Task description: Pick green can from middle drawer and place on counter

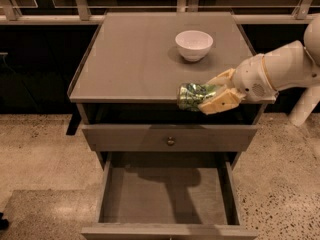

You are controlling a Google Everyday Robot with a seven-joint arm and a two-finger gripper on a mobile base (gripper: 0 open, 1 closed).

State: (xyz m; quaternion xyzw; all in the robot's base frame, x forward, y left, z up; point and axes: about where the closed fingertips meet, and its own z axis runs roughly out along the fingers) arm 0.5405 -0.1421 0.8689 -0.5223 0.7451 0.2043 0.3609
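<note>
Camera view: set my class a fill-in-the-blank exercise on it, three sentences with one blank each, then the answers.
The gripper holds the green can at the ____ edge of the counter.
The bowl on the counter is ____ in colour.
The middle drawer is ____, not shut.
Missing words: front; white; open.

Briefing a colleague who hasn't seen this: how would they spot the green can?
Find the front edge of the counter, right of centre. There the gripper holds the green can sideways in its fingers. It alone is mottled green; the white bowl behind is plain.
</note>
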